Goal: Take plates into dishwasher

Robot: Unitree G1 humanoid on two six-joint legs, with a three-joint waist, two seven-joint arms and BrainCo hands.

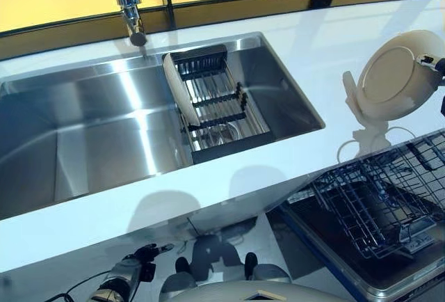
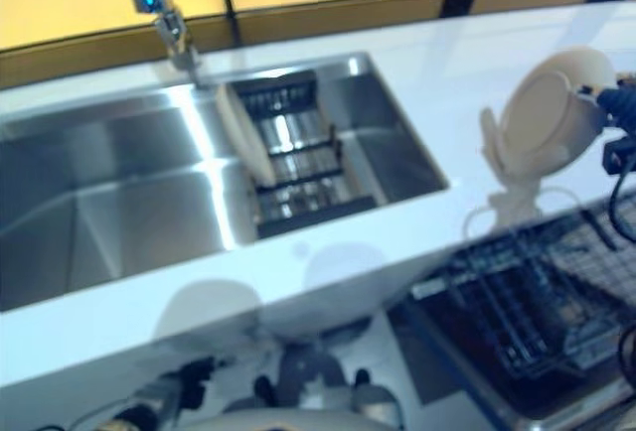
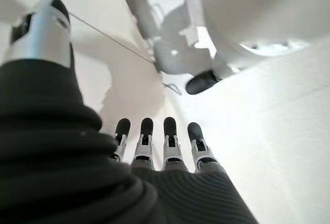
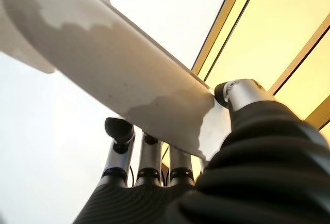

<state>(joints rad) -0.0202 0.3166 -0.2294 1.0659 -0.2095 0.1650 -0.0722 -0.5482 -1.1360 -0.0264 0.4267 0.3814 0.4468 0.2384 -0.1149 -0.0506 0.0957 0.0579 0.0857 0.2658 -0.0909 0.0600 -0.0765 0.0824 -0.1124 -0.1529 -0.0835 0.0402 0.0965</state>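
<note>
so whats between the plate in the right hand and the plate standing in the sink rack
In the left eye view, bare white counter, the sink's open right part and the rest of the drying rack separate the held plate from the racked plate. The right hand pinches its rim.

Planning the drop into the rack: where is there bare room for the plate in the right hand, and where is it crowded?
The right hand pinches a plate above the counter. Bare counter lies between the sink and that plate. The dishwasher rack looks free of dishes, though dense with tines. The sink's drying rack is crowded, another plate leaning there.
</note>
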